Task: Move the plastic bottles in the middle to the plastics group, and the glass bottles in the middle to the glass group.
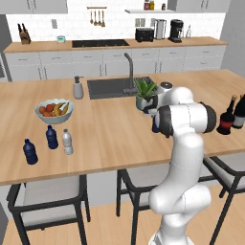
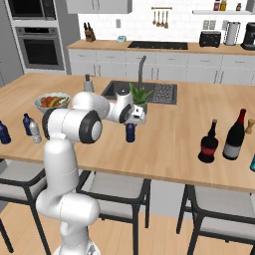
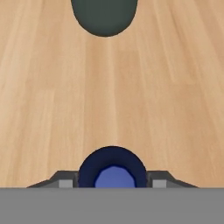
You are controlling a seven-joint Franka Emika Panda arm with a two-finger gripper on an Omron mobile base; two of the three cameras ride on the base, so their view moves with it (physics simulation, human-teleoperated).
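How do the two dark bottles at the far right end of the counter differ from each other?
The squat bottle is shorter and rounder, with a red band round its body; the tall bottle is slimmer and carries a pale label. The squat bottle has a thin dark neck, while the tall bottle's top is red. The squat bottle stands to the left of the tall bottle in the right base view. Both are nearly black and stand upright on the wooden counter.

- A dark blue bottle (image 2: 130,132) with a blue cap stands upright mid-counter, just in front of the sink.
- Two dark blue bottles (image 1: 30,151) stand near the fruit, far left.
- A clear greyish bottle (image 1: 67,142), white-capped, stands upright just beside them.
- A squat dark bottle (image 2: 208,143) with a red band stands beside the tall black bottle (image 2: 234,135), far right.
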